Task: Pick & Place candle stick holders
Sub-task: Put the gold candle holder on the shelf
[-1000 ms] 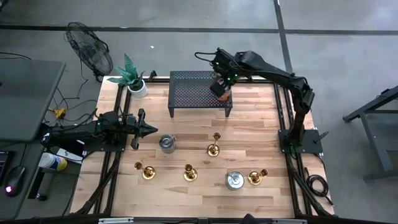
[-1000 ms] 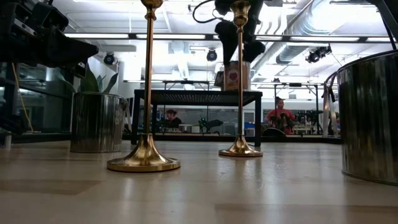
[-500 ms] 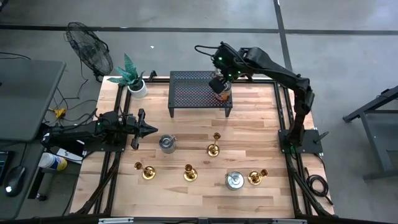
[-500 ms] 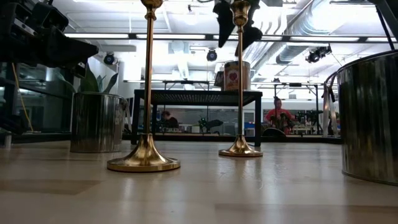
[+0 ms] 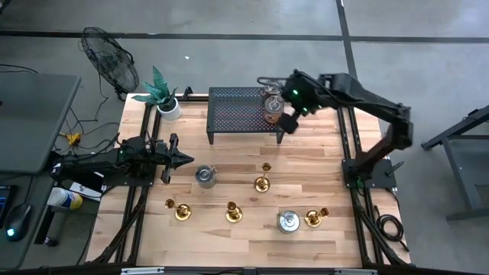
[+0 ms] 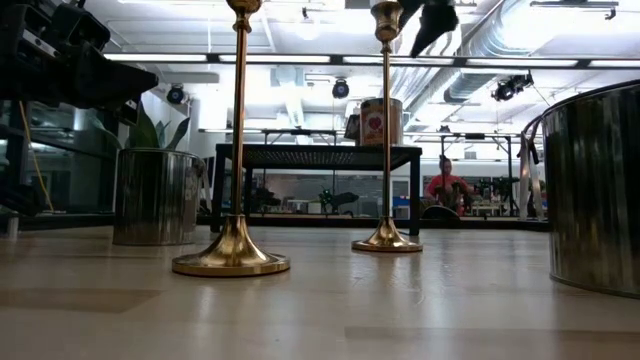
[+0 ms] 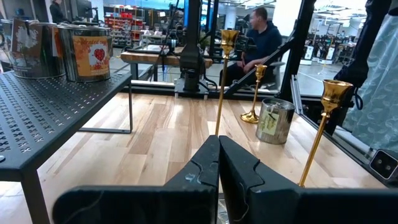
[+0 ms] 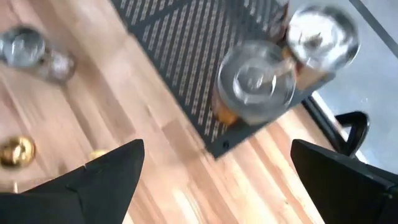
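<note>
Several gold candle stick holders stand upright on their round bases on the wooden table: one mid-table (image 5: 263, 182) and three along the near edge (image 5: 182, 211) (image 5: 234, 212) (image 5: 315, 218). The low view shows two of them close up (image 6: 235, 130) (image 6: 387, 120). My right gripper (image 5: 287, 121) hangs open in the air off the black mesh rack's right end (image 5: 243, 113), holding nothing; its wrist view looks down on two tins (image 8: 255, 81) (image 8: 320, 34) on the rack's corner. My left gripper (image 5: 180, 159) waits shut at the table's left (image 7: 219, 163).
Two silver tins stand on the table, one left of centre (image 5: 205, 176) and one among the near holders (image 5: 288, 221). A potted plant (image 5: 164, 95) sits at the far left corner. Bare wood lies between the rack and the holders.
My right gripper has risen from over the tin on the rack's right end and swung toward the table's right edge, staying open. The tin stays standing on the rack.
</note>
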Action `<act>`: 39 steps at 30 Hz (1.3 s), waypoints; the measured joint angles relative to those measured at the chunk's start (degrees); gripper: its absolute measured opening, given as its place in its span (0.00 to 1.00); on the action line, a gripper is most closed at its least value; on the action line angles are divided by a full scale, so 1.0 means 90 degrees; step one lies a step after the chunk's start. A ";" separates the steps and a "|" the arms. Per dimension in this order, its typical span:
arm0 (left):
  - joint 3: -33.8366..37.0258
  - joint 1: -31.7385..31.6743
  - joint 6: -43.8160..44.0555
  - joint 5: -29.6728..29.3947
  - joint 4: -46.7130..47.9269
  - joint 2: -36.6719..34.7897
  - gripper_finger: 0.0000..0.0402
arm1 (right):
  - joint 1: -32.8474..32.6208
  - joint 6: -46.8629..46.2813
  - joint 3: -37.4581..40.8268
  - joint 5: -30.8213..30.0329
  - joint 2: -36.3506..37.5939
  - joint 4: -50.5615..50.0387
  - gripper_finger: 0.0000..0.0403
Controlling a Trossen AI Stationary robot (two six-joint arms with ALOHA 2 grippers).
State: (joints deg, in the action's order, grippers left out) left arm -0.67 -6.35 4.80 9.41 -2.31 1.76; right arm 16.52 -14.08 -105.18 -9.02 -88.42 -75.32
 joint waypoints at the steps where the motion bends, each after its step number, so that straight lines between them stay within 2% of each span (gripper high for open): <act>1: 0.0000 0.0000 0.0000 0.0001 0.0001 -0.0001 0.00 | -0.0055 0.0009 0.0323 -0.0002 0.0215 0.0089 0.99; 7: 0.0000 0.0000 0.0000 0.0000 0.0000 -0.0002 0.00 | -0.0520 0.0165 0.2171 0.0053 0.1444 0.0740 0.99; 12: 0.0000 0.0000 0.0000 0.0000 0.0001 -0.0001 0.00 | -0.0970 0.0189 0.3182 0.0258 0.2230 0.0777 0.99; 21: 0.0000 0.0000 0.0000 0.0000 0.0001 -0.0001 0.00 | -0.2101 -0.0218 0.4428 0.0821 0.3396 0.0584 0.99; 32: 0.0000 0.0000 0.0000 0.0000 0.0000 -0.0001 0.00 | -0.4144 -0.1190 0.5678 0.2156 0.4265 0.0366 0.99; 39: 0.0000 0.0000 0.0000 0.0000 0.0001 0.0000 0.00 | -0.5450 -0.1271 0.6541 0.2260 0.4464 0.1006 0.99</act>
State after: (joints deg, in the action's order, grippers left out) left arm -0.67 -6.35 4.80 9.41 -2.30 1.76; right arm -32.53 -25.52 -46.31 11.32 -48.25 -66.26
